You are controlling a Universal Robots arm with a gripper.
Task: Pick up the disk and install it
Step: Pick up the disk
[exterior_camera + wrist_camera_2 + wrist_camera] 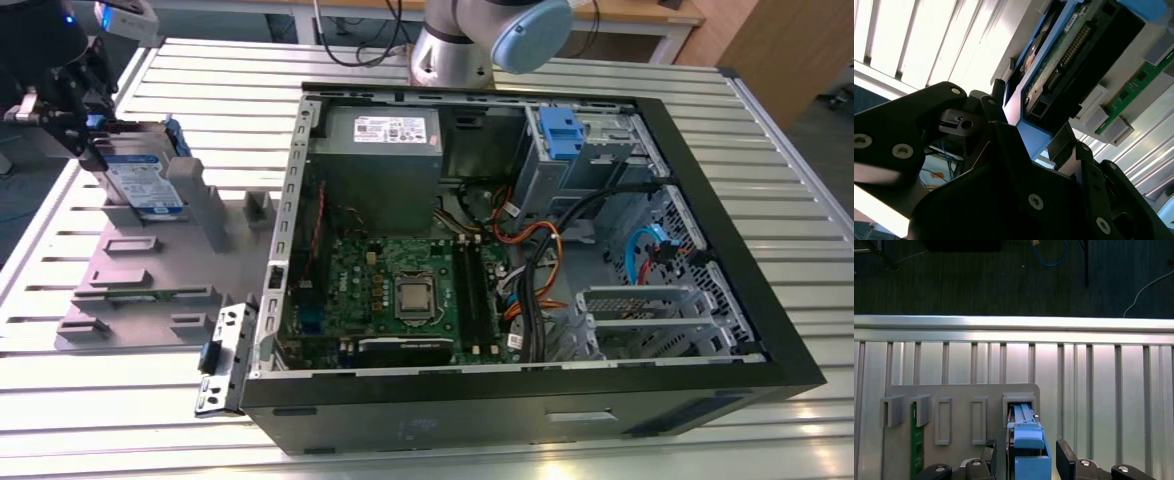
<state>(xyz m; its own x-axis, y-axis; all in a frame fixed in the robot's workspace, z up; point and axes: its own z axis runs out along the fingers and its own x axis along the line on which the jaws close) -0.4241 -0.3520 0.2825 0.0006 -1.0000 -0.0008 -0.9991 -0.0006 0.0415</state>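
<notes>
**Computer case** (727, 250): black, laid on its side with the side panel off, set on a slatted metal table (134, 430).

**Inside the case:**
- A grey power supply (378, 150) is mounted in one corner.
- A blue latch (558, 128) is fixed to the grey metal bay beside the power supply.
- A green motherboard (400, 285) is mounted on the case floor.

**Holder** (147, 280): grey and slotted, placed on the table just beside the case, on the exterior view's left of it. A small green circuit board (916, 440) is stood in one of its slots.

**Disk** (144, 185): silver, framed in a blue bracket, and kept outside the case. It is stood upright in a slot of the holder, on the exterior view's left of the case. Its white-and-blue label is shown in the exterior view, and its connector edge in the second wrist view.

**Gripper** (1026, 452): black, positioned over the upper end of the disk, away from the case. The fingers (1066, 462) are spread narrowly, one on each side of the blue bracket. In the first wrist view a thin gap is seen between each finger and the bracket, so no clamping is shown.

**Arm** (467, 40): its grey and blue base is mounted on the table just beyond the power-supply end of the case.
</notes>
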